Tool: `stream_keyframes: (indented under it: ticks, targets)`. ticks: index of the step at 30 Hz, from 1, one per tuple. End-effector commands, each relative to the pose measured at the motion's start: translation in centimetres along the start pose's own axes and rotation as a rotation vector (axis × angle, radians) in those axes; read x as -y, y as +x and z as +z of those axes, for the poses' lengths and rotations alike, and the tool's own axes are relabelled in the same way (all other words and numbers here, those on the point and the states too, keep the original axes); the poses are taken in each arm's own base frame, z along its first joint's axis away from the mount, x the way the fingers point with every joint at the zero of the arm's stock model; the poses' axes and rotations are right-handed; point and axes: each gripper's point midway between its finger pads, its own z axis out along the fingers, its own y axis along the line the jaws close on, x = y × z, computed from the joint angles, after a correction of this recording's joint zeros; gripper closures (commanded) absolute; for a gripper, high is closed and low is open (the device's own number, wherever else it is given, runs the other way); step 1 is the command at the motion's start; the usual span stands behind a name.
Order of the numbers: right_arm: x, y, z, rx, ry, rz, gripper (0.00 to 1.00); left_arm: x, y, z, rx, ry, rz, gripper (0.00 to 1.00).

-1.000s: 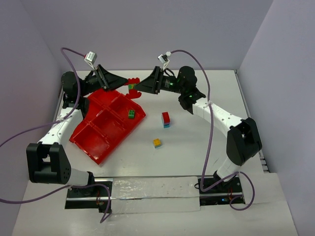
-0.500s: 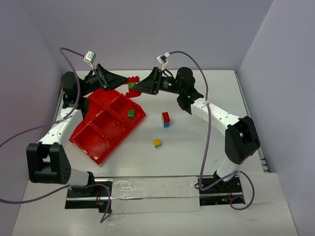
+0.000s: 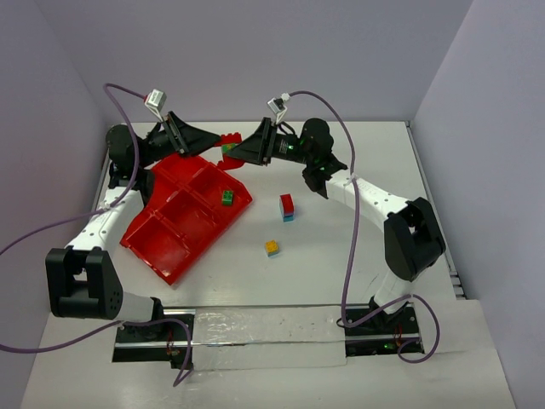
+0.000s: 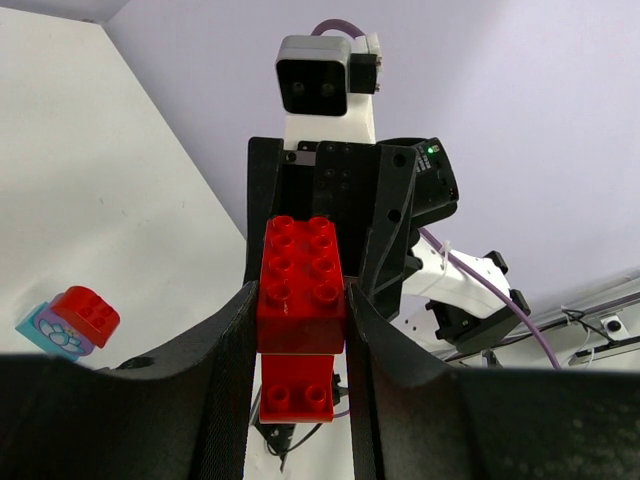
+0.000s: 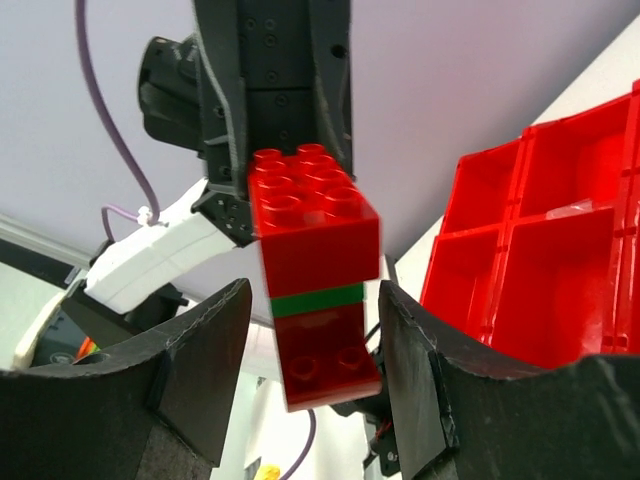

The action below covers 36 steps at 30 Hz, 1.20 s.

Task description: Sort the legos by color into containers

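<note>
The red-and-green lego stack [image 3: 228, 143] hangs above the table at upper centre of the top view, just past the red tray's [image 3: 162, 232] far corner, clamped in the left gripper [image 3: 218, 143], its long axis pointing into the right gripper [image 3: 239, 153], whose hold I cannot tell.

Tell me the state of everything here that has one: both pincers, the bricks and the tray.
left pincer: shut on the red-green-red stack, held in the air.
right pincer: fingers flank the same stack, grip unclear.
green brick: lying in a tray compartment.
red tray: resting on the table.
red-on-teal cube: stacked, loose on the table.
yellow-topped cube: loose on the table.
</note>
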Motion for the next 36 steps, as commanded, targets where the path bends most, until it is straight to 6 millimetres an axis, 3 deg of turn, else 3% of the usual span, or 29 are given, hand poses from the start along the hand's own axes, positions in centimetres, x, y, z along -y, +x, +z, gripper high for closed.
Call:
stream_keyframes:
  ticks: [1, 5, 15, 23, 36]
  targets:
    - [-2.9, -1.2, 0.5, 0.029, -0.091, -0.069, 0.39, 2.1, -0.1, -0.5, 0.015, 0.043, 0.079, 1.0]
    - [-3.5, -1.1, 0.5, 0.024, -0.108, -0.072, 0.41, 2.0, 0.1, -0.6, 0.014, 0.041, 0.075, 1.0]
    - [-2.8, -0.6, 0.4, 0.017, -0.091, -0.053, 0.99, 2.1, -0.4, -0.5, 0.026, 0.035, 0.084, 1.0]
    - [0.1, 0.9, 0.1, -0.014, 0.02, -0.037, 1.0, 2.4, -0.8, -0.4, 0.036, 0.034, 0.09, 1.0]
    - [2.2, 2.9, -0.6, -0.064, 0.077, -0.01, 1.0, 1.9, -1.6, 0.0, 0.059, 0.033, 0.073, 1.0]
